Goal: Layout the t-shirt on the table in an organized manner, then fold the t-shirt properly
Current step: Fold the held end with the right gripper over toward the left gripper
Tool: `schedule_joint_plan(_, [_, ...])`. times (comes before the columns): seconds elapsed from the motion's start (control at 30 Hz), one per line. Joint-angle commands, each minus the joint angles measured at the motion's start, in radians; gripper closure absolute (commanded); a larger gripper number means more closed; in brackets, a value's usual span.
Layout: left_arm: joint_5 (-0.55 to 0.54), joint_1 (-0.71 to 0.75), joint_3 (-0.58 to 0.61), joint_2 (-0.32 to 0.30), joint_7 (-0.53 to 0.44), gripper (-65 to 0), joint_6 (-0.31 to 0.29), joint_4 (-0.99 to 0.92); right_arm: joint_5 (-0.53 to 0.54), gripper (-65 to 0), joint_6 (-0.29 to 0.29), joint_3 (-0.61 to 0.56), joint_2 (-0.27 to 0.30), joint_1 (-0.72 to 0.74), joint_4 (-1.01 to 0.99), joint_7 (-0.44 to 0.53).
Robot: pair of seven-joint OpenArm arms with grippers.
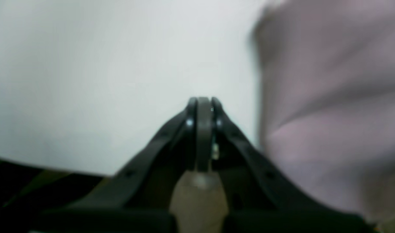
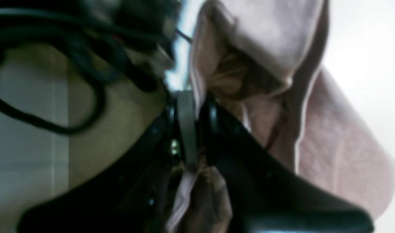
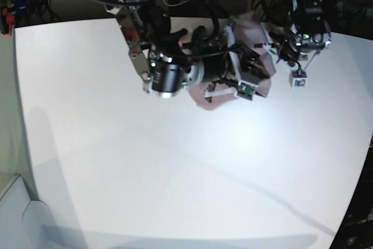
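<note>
At the far edge of the table (image 3: 116, 161), between my two hands, item one: the shirt (image 3: 261, 65), dusty mauve, bunched in a small wrinkled heap, not laid flat. Most of it is hidden behind my arms in the base view; only patches show beside the right arm's wrist and below it.

Item two: right hand (image 2: 187, 103). Fingers pressed together, with a fold of shirt (image 2: 268, 42) pinched between them; a strip of cloth runs down between the fingers toward the palm. Beyond the fingertips and off to their right side the cloth hangs in loose folds, an inner pocket of shadow just past the tips. To the left of this hand, dark cables (image 2: 55, 64), blurred. In the base view the right hand (image 3: 247, 65) sits at the heap itself, touching it.

Item three: left hand (image 1: 204, 103). Fingers closed tip to tip, nothing between them that I can see. Directly ahead of the tips and to their left lies bare white table (image 1: 103, 81). The shirt (image 1: 330, 97) lies to the right of this hand, near but apart from the fingers, its edge running alongside them. In the base view the left hand (image 3: 278, 51) is just beside the heap, on the side away from the right arm; whether it touches the cloth there I cannot tell.

Both wrist views are soft with blur; fine detail of the weave and seams is not legible.
</note>
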Motion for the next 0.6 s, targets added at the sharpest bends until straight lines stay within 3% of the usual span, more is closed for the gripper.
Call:
schedule_joint_plan(0.0, [-0.044,0.005,0.007,0.019,0.010,-0.1,-0.011,-0.008,0.027,0.0,-0.001,-0.018,-0.016,0.018,-0.007,0.037])
schedule_joint_plan(0.27, [-0.044,0.010,0.006,0.013,0.010,-0.1,-0.014,-0.001,0.028,0.0,-0.001,-0.051,-0.016,0.084,-0.223,0.114])
schedule_joint_plan(0.47, [-0.042,0.016,0.004,0.010,0.010,-0.1,-0.012,-0.001,0.028,0.0,-0.001,-0.049,-0.016,0.095,-0.249,0.127])
schedule_joint_plan(0.57, [-0.044,0.016,0.003,-0.004,0.010,0.0,-0.009,0.001,0.028,-5.9,-0.001,-0.049,-0.016,0.095,-0.249,0.127])
